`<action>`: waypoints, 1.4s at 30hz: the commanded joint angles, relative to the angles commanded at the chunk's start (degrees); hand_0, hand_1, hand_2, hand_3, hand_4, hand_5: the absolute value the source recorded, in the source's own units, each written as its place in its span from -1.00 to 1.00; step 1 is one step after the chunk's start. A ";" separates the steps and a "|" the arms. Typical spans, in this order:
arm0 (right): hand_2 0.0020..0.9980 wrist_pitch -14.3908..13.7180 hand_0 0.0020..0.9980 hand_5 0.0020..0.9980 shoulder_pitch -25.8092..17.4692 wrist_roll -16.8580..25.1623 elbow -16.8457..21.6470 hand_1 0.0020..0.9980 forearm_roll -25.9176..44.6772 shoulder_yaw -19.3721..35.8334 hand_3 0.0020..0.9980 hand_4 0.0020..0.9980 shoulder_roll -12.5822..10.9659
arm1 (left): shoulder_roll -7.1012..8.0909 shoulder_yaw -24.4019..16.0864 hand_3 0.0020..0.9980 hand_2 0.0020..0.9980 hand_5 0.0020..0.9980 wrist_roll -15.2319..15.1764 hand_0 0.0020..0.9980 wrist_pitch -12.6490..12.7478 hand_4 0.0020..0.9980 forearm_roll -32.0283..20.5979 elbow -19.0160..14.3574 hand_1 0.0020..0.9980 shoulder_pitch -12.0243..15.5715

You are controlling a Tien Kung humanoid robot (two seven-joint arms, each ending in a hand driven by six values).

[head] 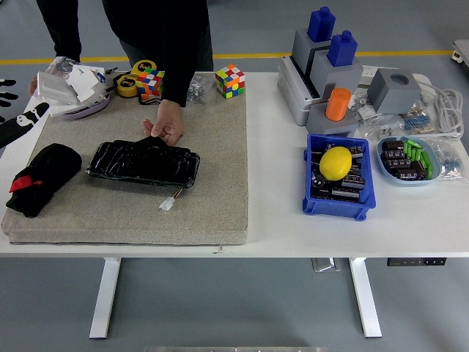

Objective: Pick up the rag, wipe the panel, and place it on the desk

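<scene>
Table point(278, 227) white, grey floor beyond; beige mat point(220, 161) left. Rag point(44, 176) black, bunched, lower left. Left hand point(18, 121), far left: fingers' state unclear.

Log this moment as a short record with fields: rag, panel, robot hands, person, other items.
rag: black rag with a red patch, bunched at the left end of the grey mat, untouched
panel: black panel lying flat on the mat, right of the rag, a white connector on a wire at its near edge
left hand: left hand at the picture's left edge, beyond the rag, holding nothing
right hand: out of view
person: person's hand on the panel's far edge
other items: yellow ball in a blue bin; two colour cubes at the mat's far edge
</scene>
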 joint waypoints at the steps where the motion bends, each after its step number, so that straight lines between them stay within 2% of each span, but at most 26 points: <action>1: 0.35 0.01 0.44 0.20 0.00 0.00 0.01 0.24 -0.01 -0.01 0.21 1.00 -0.02 | -0.04 0.42 0.52 0.33 0.41 -0.55 -0.21 0.31 1.00 0.23 0.58 0.23 -0.16; 9: 0.35 -0.02 0.44 0.20 -0.03 0.10 0.06 0.24 0.00 0.01 0.21 1.00 0.01 | -1.30 3.54 0.52 0.35 0.39 -3.92 -0.20 1.46 1.00 -0.56 6.45 0.23 -1.81; 16: 0.35 -0.18 0.44 0.19 -0.20 0.20 0.33 0.24 -0.30 0.12 0.21 1.00 -0.10 | -1.90 5.69 0.51 0.39 0.33 -5.00 -0.20 1.84 1.00 -0.77 8.91 0.23 -2.62; 19: 0.35 -0.29 0.44 0.19 -0.18 0.31 0.70 0.24 -0.66 0.19 0.21 1.00 -0.16 | -2.01 7.26 0.51 0.39 0.33 -4.85 -0.20 1.39 1.00 -1.41 10.76 0.23 -3.29; 25: 0.35 -0.42 0.44 0.19 -0.14 0.42 1.08 0.24 -0.97 0.05 0.21 1.00 -0.31 | -2.08 9.38 0.50 0.40 0.32 -2.63 -0.20 0.11 1.00 -1.11 13.19 0.23 -4.10; 33: 0.35 -0.44 0.44 0.19 -0.15 0.38 1.31 0.24 -1.10 -0.18 0.21 1.00 -0.51 | -3.26 12.32 0.50 0.40 0.30 -2.98 -0.20 0.37 1.00 -3.07 19.10 0.23 -5.40; 42: 0.35 -0.46 0.44 0.19 -0.23 0.32 1.54 0.24 -1.32 -0.28 0.21 1.00 -0.62 | -4.32 13.07 0.52 0.45 0.27 -3.49 -0.18 1.49 1.00 -2.76 20.31 0.25 -5.59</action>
